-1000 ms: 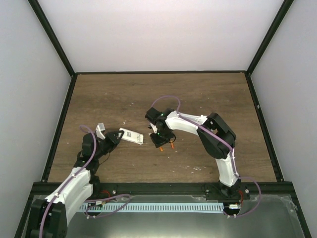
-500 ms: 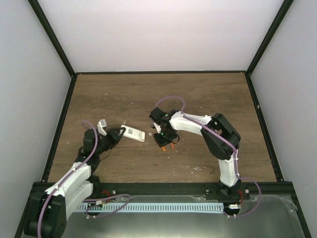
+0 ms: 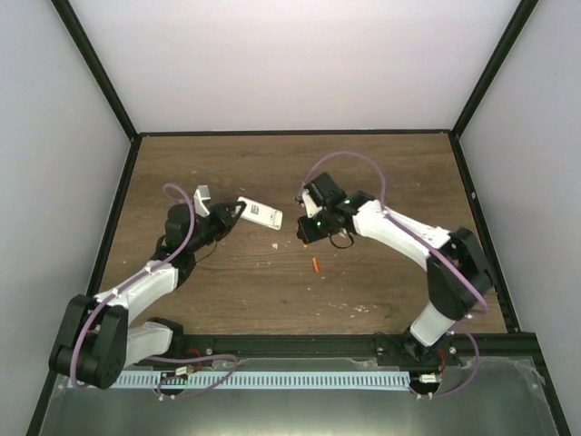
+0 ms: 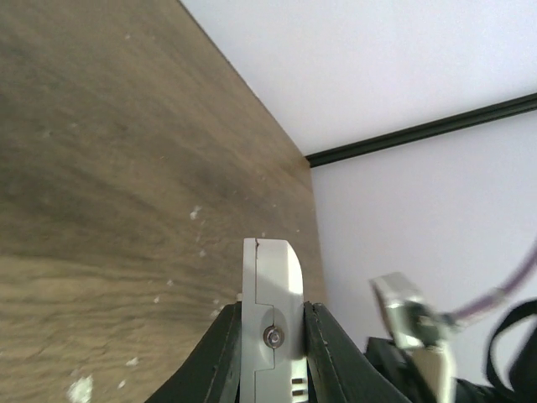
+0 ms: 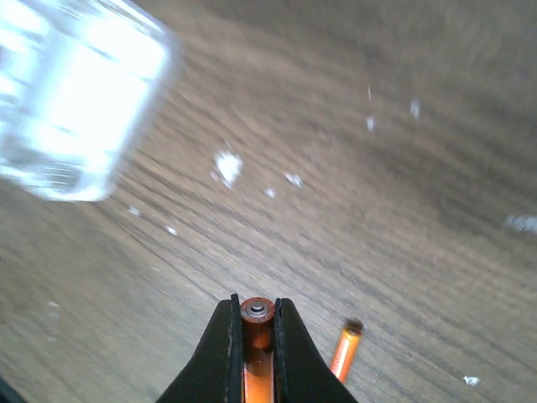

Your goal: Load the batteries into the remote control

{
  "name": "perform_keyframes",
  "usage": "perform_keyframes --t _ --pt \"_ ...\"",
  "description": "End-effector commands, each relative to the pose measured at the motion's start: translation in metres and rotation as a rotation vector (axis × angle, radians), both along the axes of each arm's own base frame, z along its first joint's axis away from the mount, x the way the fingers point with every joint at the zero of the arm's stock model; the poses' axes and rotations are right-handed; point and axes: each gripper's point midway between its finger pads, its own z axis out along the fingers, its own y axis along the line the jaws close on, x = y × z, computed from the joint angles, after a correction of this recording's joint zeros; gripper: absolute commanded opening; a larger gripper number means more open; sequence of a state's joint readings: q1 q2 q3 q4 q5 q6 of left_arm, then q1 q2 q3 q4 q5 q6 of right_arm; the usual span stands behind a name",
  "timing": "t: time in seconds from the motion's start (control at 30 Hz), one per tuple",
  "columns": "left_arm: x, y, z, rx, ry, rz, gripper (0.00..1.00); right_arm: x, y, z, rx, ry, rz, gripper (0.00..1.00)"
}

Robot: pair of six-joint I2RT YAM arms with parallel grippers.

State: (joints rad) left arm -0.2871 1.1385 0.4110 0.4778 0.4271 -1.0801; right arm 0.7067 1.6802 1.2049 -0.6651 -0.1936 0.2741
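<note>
My left gripper (image 3: 232, 214) is shut on the white remote control (image 3: 260, 213) and holds it above the table at left of centre. In the left wrist view the remote (image 4: 273, 285) stands edge-on between the two black fingers (image 4: 220, 353). My right gripper (image 3: 306, 236) is shut on one orange battery (image 5: 258, 317), held end-on between its fingers and raised off the table. The second orange battery (image 3: 314, 264) lies on the wood just below that gripper; it also shows in the right wrist view (image 5: 344, 349). A blurred white shape (image 5: 75, 92) at the upper left of the right wrist view is probably the remote.
The brown wooden table (image 3: 381, 173) has black rails along its edges and white walls around it. Small white specks (image 3: 277, 243) lie on the wood near the middle. No separate cover piece is visible.
My right gripper has lifted one battery and moved away from me, leaving the other on the table. My left gripper has carried the remote farther up and to the right.
</note>
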Motion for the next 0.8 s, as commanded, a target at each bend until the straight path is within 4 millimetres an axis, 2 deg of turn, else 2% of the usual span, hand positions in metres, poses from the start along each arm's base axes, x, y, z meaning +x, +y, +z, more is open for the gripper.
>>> perform_keyframes --t 0.0,0.13,0.27,0.5,0.77 --pt "0.019 -0.016 0.042 -0.083 -0.119 -0.022 0.0 0.02 0.008 0.066 0.184 -0.163 -0.029 0.01" --pt "0.024 -0.031 0.054 -0.156 -0.16 -0.039 0.0 0.023 0.008 0.107 0.299 -0.243 -0.041 0.01" --pt "0.022 -0.044 0.065 -0.175 -0.203 -0.029 0.0 0.02 0.008 0.131 0.383 -0.282 -0.058 0.01" --pt "0.017 -0.055 0.067 -0.219 -0.217 -0.029 0.0 0.017 0.006 0.154 0.481 -0.328 -0.084 0.01" --pt "0.009 -0.057 0.065 -0.258 -0.206 -0.022 0.0 0.027 -0.002 0.163 0.505 -0.397 -0.154 0.01"
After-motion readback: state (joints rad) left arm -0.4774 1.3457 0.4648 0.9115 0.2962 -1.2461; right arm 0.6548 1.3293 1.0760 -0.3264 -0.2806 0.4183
